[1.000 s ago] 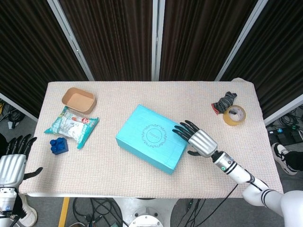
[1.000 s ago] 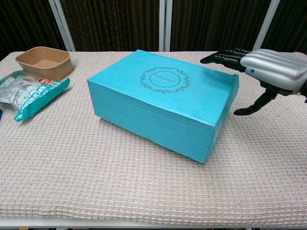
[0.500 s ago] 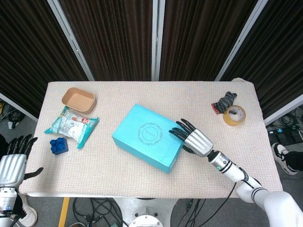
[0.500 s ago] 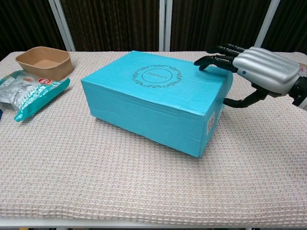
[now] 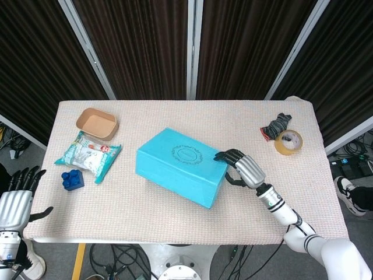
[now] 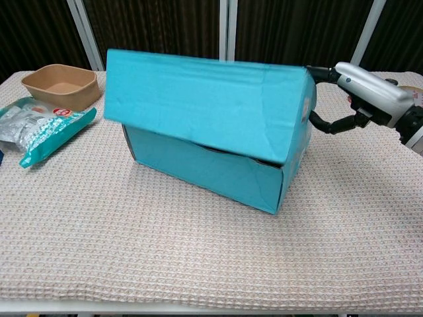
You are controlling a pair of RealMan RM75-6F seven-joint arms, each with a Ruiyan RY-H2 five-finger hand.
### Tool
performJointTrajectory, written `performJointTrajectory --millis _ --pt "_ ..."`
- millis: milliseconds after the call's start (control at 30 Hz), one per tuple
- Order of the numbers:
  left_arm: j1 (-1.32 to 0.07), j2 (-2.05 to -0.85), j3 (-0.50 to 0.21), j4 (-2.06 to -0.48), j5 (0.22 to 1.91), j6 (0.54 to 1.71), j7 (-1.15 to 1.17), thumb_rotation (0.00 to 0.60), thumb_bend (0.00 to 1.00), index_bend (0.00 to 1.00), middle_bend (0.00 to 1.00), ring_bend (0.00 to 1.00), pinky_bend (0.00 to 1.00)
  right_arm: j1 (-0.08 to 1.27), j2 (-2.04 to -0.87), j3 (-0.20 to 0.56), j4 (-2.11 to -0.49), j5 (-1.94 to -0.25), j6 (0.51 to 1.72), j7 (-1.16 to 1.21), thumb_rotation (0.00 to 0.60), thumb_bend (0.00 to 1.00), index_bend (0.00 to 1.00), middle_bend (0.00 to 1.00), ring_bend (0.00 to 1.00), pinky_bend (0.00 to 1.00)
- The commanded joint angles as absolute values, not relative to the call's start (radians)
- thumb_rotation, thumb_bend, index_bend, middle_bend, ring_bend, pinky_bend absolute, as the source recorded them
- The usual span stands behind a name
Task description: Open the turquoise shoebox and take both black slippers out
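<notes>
The turquoise shoebox point(image 5: 180, 169) point(image 6: 218, 158) stands mid-table. Its lid point(image 6: 205, 102) is tilted up at the near side, leaving a dark gap above the box body. My right hand point(image 5: 243, 168) point(image 6: 360, 92) grips the lid's right end, fingers curled over the top edge and thumb against the end wall. The slippers are hidden inside. My left hand point(image 5: 14, 201) hangs off the table's front left corner, fingers apart and holding nothing.
A tan bowl point(image 5: 97, 123) point(image 6: 61, 85), a snack packet point(image 5: 88, 154) point(image 6: 36, 125) and a blue toy block point(image 5: 72, 179) lie at the left. A tape roll point(image 5: 288, 142) and a dark cloth point(image 5: 275, 126) sit at the far right.
The right hand closed on the lid's right end and lifted it; the lid now tilts open. The box slid slightly left. The left hand has not moved.
</notes>
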State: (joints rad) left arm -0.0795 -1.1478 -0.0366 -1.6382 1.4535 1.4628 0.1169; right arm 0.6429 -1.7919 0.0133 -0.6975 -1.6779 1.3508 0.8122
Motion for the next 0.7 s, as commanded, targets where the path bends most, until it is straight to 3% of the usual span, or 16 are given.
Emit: performJointTrajectory --millis 33,300,467,533,600,700 --pt "-0.081 -1.148 -0.036 -1.638 1.454 1.460 0.116 0.600 0.11 0.10 0.04 0.00 0.03 0.644 -1.728 0.070 -0.839 -1.572 1.241 1.009 0.600 0.70 0.29 0.32 0.23 0.22" --pt "-0.089 -1.140 -0.038 -1.644 1.459 1.454 0.113 0.600 0.11 0.10 0.04 0.00 0.03 0.660 -1.610 0.196 -1.091 -1.372 1.028 1.320 0.600 0.63 0.24 0.32 0.17 0.22" --pt "-0.093 -1.133 -0.039 -1.653 1.466 1.454 0.118 0.600 0.11 0.10 0.04 0.00 0.03 0.667 -1.580 0.271 -1.164 -1.274 0.941 1.368 0.600 0.55 0.19 0.30 0.14 0.18" --pt "-0.094 -1.131 -0.040 -1.656 1.466 1.453 0.120 0.600 0.11 0.10 0.04 0.00 0.03 0.668 -1.577 0.295 -1.178 -1.250 0.924 1.369 0.600 0.49 0.06 0.21 0.07 0.12" --pt "-0.096 -1.129 -0.041 -1.659 1.463 1.451 0.123 0.600 0.11 0.10 0.04 0.00 0.03 0.669 -1.583 0.321 -1.184 -1.217 0.915 1.352 0.600 0.46 0.00 0.09 0.01 0.04" --pt "-0.103 -1.123 -0.043 -1.662 1.468 1.447 0.128 0.600 0.11 0.10 0.04 0.00 0.03 0.667 -1.595 0.368 -1.182 -1.135 0.914 1.274 0.600 0.44 0.00 0.00 0.00 0.00"
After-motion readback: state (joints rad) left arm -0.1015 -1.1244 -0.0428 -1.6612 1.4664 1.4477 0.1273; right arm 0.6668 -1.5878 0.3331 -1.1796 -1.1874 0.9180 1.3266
